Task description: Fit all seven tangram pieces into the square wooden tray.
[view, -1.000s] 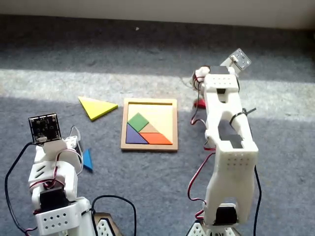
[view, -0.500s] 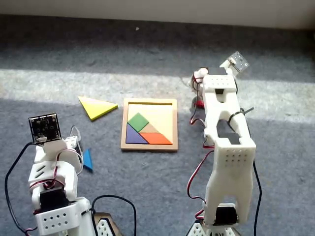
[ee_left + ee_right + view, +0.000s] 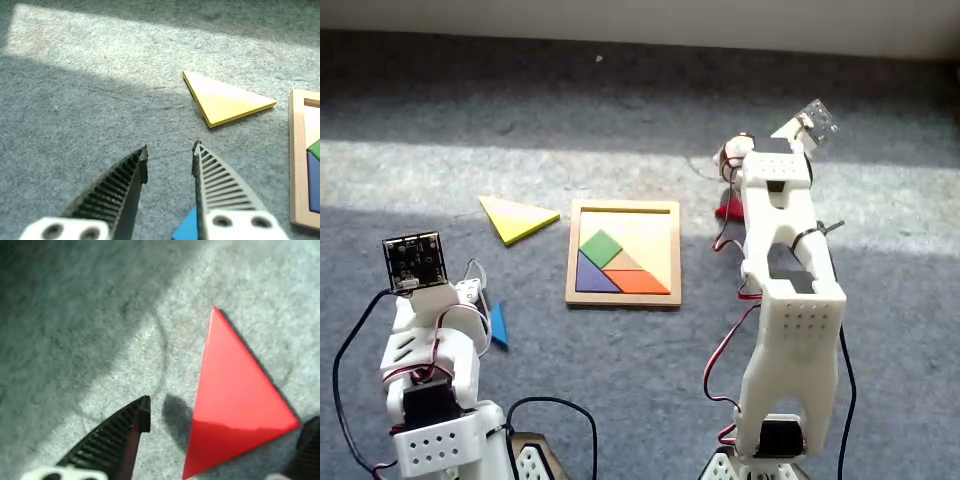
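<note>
The square wooden tray (image 3: 623, 293) lies mid-table and holds green, purple, orange and tan pieces in its lower part. A yellow triangle (image 3: 517, 217) lies on the carpet left of it, also visible in the left wrist view (image 3: 225, 100). My left gripper (image 3: 170, 150) is open above bare carpet, short of the yellow triangle, with a blue piece (image 3: 186, 229) under its right finger. The blue piece (image 3: 498, 325) lies beside the left arm. A red triangle (image 3: 235, 400) lies flat between the fingers of my open right gripper (image 3: 229, 412). The red triangle (image 3: 729, 210) sits right of the tray.
Grey carpet covers the table, with a sunlit band across the far half. The right arm (image 3: 785, 290) stretches along the tray's right side. The tray's edge (image 3: 299, 160) stands right of the left gripper.
The right arm's wrist has shifted slightly to the right, uncovering more of the red triangle. The left arm has sunk a little. No piece has moved.
</note>
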`<state>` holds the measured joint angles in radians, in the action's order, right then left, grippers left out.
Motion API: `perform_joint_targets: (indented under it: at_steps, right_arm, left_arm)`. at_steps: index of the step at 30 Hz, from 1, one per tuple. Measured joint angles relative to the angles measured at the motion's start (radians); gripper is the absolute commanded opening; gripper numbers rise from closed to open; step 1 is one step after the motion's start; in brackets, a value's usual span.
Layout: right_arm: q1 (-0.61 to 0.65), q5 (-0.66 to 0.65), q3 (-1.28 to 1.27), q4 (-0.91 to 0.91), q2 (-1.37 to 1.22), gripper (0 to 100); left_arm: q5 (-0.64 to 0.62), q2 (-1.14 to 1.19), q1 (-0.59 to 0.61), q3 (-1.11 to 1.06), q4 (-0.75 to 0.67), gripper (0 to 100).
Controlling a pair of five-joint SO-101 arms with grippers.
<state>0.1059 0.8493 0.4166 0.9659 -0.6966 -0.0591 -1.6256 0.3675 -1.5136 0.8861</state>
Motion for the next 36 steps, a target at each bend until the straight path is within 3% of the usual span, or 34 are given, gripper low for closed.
perform_joint_targets:
  at_steps: [11, 22, 33, 36]
  right_arm:
    - [0.002, -0.041, 0.091, -0.014, -0.112, 41.9]
    - [-0.017, -0.06, 0.258, 0.095, -0.192, 23.1]
    - [-0.021, -0.071, 0.278, 0.129, -0.199, 23.1]
    - [-0.021, -0.129, 0.295, 0.15, -0.203, 23.1]
  left_arm:
    - [0.0, 0.0, 0.0, 0.0, 0.0, 17]
    - [0.0, 0.0, 0.0, 0.0, 0.0, 17]
    - [0.0, 0.0, 0.0, 0.0, 0.0, 17]
    - [0.0, 0.0, 0.0, 0.0, 0.0, 17]
